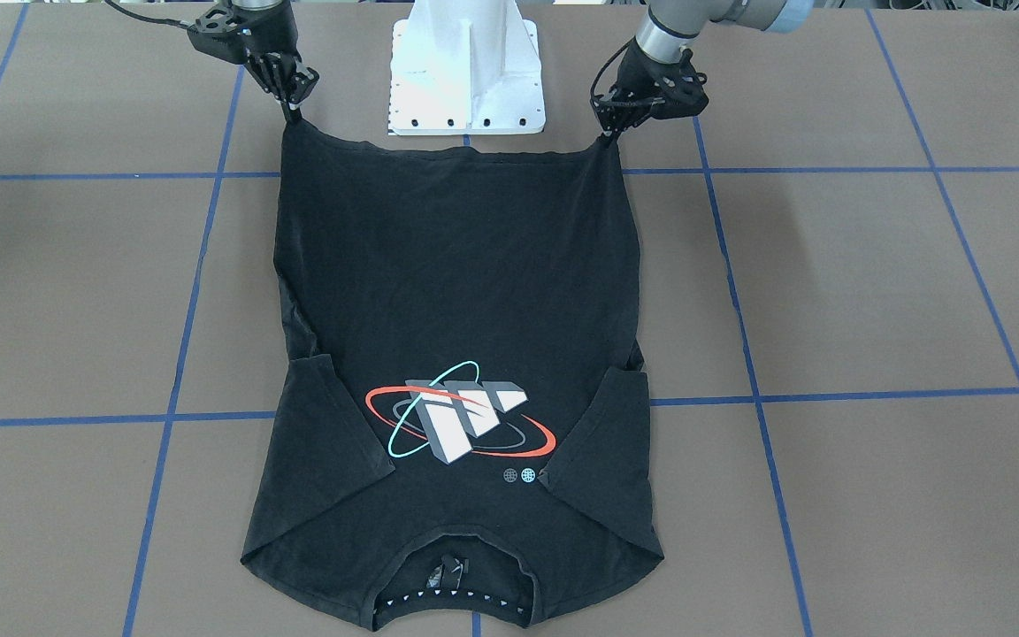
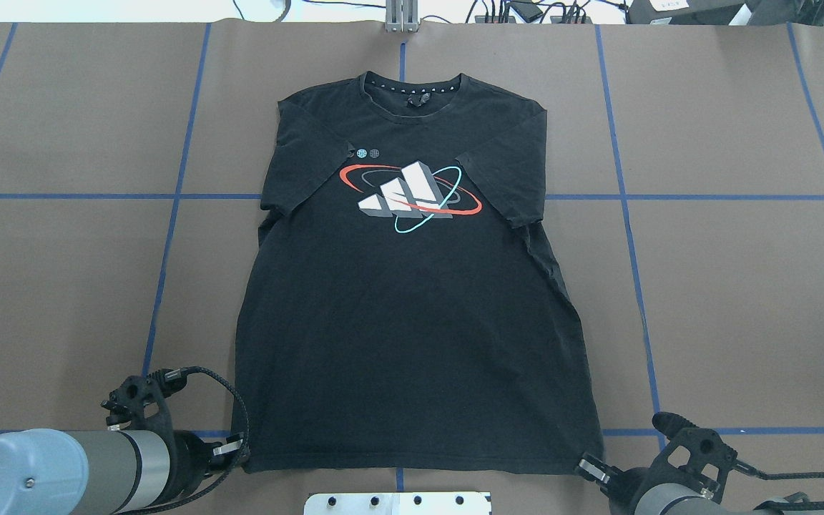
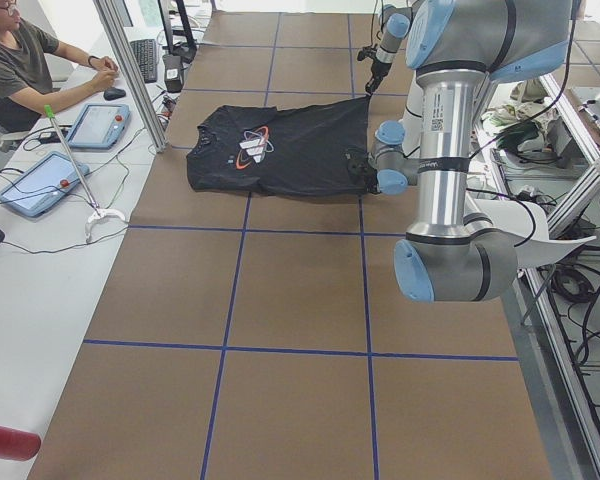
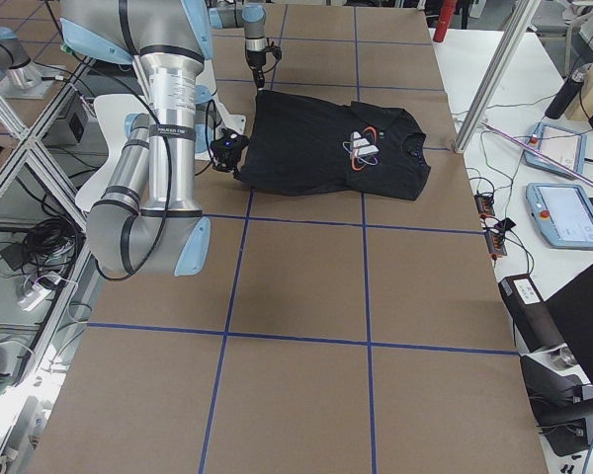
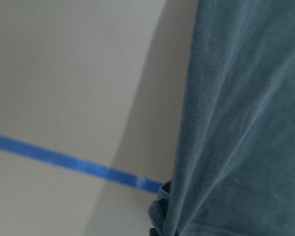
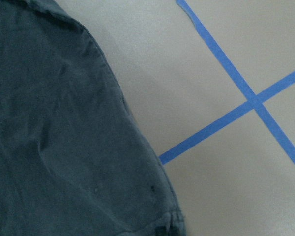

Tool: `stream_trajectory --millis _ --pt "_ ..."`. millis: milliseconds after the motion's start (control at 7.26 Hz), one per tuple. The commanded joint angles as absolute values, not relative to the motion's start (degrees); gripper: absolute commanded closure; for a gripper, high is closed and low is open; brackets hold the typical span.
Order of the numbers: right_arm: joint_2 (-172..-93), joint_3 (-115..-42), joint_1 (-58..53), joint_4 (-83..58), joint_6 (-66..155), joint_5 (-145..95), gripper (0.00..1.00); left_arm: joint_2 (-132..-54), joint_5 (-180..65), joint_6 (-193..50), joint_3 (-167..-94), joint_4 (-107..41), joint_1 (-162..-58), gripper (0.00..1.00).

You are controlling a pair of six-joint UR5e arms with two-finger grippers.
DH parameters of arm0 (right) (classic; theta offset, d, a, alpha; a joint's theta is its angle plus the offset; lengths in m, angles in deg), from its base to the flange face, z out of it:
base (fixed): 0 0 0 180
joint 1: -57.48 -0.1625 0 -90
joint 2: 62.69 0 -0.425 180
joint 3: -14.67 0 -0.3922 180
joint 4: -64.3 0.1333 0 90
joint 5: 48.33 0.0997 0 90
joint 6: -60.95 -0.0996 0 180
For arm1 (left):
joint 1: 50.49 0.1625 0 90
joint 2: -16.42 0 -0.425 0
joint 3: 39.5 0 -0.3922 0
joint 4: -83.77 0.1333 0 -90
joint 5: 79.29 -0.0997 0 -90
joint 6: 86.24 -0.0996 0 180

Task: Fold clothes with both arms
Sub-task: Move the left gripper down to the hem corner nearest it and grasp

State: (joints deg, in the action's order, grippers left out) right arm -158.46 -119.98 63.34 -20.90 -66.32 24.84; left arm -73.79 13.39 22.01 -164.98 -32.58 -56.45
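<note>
Lying flat and print side up on the brown table (image 1: 872, 283), the black T-shirt (image 1: 456, 292) stretches away from the white base pedestal (image 1: 465, 71). Its hem is the edge nearest the pedestal and its collar the farthest. Both short sleeves are tucked in against the body.

The left gripper (image 1: 609, 131) is clamped on the hem corner on the pedestal's left. The right gripper (image 1: 293, 111) is clamped on the corner on its right, and the hem sags slightly between them. Black fingers against black cloth make the contact itself hard to read.

The overhead view cuts off both arms at its lower edge. The wrist views show only cloth, table and blue tape lines (image 6: 226, 120). A dark scrap at the bottom of the left wrist view could be a fingertip or bunched hem; I cannot tell which.

The white-block graphic (image 1: 461, 411) with red and teal rings sits far from the pedestal, near the collar. The front-facing view shows the whole collar, and the label inside it is too small to read.
</note>
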Motion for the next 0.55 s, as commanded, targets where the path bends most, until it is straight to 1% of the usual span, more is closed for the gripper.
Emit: stream_trajectory --millis 0,138,275,413 --pt "-161.03 -122.43 63.28 -20.95 -65.97 26.28 1.0 -73.93 15.72 27.38 -171.41 -30.75 -56.38 1.0" --pt "-162.44 -124.09 63.28 -20.87 -65.97 27.25 1.0 -73.93 15.81 27.67 -173.52 -30.75 -56.47 1.0" --pt "-161.75 -125.15 62.58 -20.87 -65.88 28.13 1.0 -74.62 15.9 27.67 -174.49 -30.75 -57.08 1.0" --pt "-159.83 -125.51 57.18 -21.13 -65.01 31.97 1.0 -75.68 15.72 27.5 -174.85 -30.84 -58.65 1.0"
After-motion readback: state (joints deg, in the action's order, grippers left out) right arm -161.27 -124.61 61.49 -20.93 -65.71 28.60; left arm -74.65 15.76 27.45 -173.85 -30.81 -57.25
